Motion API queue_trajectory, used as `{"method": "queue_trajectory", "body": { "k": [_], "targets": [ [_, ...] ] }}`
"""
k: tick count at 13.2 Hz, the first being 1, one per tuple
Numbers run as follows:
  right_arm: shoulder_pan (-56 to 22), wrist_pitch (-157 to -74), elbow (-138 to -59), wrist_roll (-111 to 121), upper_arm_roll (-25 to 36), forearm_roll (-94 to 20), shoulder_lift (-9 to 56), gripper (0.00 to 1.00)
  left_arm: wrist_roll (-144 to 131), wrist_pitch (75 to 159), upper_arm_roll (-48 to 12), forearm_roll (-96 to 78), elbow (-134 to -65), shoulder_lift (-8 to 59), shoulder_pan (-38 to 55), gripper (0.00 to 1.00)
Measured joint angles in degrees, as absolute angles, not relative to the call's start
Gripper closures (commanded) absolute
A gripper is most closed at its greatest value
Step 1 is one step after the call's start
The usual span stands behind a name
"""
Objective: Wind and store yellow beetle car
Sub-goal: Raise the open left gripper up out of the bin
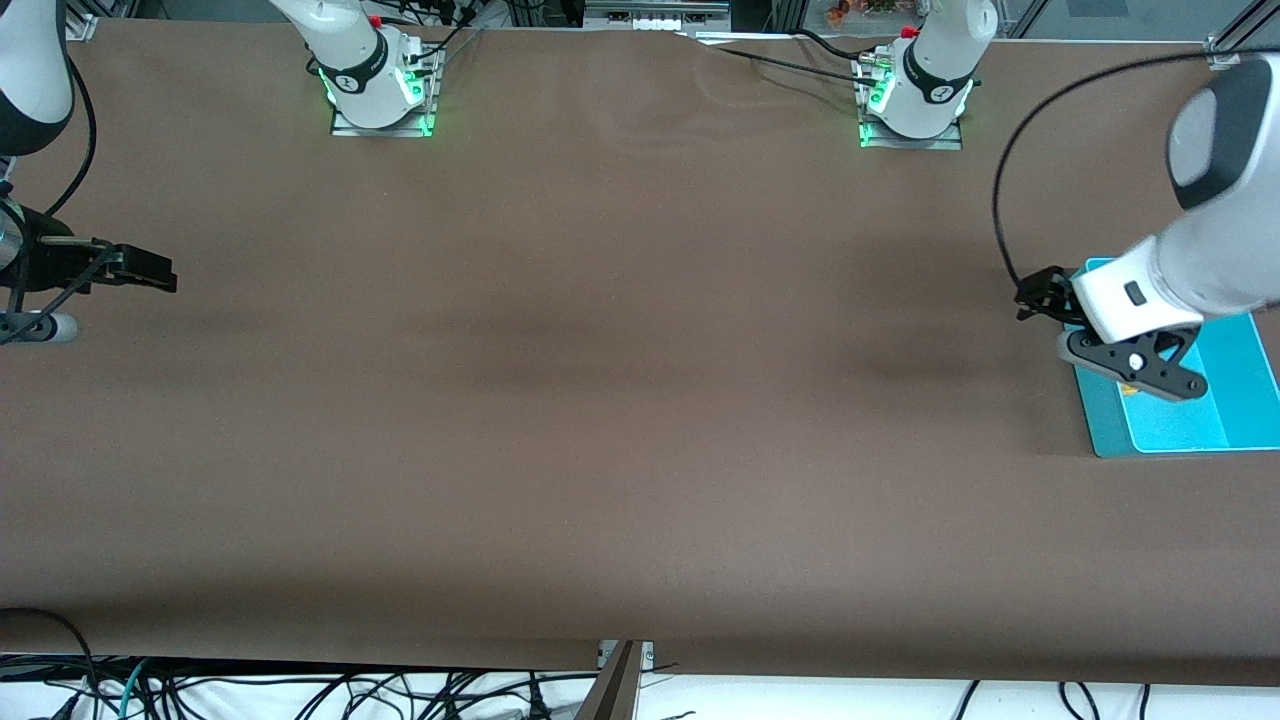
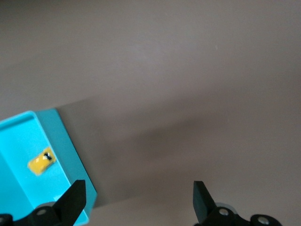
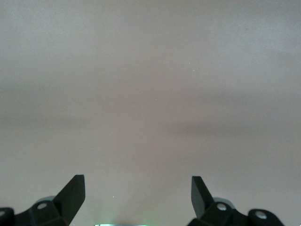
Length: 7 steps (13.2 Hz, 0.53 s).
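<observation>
The yellow beetle car (image 2: 41,161) lies inside the teal tray (image 2: 62,141) in the left wrist view. In the front view the tray (image 1: 1240,400) sits at the left arm's end of the table, and the left arm's hand hides most of the car. My left gripper (image 1: 1037,295) is open and empty, up in the air over the tray's edge and the bare table beside it. In its own view the left gripper (image 2: 138,200) is apart from the car. My right gripper (image 1: 150,270) waits open and empty over the right arm's end of the table, and it also shows in the right wrist view (image 3: 136,195).
The brown table (image 1: 620,400) stretches between the two arms. Both robot bases (image 1: 380,90) stand along its edge farthest from the front camera. Cables hang past the edge nearest the front camera.
</observation>
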<state>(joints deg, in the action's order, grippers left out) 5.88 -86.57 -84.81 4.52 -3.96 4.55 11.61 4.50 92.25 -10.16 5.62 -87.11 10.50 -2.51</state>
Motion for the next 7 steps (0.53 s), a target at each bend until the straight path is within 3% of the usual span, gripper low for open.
{"method": "queue_trajectory", "body": {
  "k": [3,7],
  "targets": [
    [5.88,-86.57,-84.81,4.52,-3.94,4.55,11.66,0.0,-3.04,91.95,-6.64,2.5,-90.06,2.83,-0.36,0.0],
    [5.88,-86.57,-84.81,4.52,-3.91,4.55,11.66,0.0,-2.23,92.31,-2.77,-0.4,-93.64,1.12,0.02,0.0]
  ]
}}
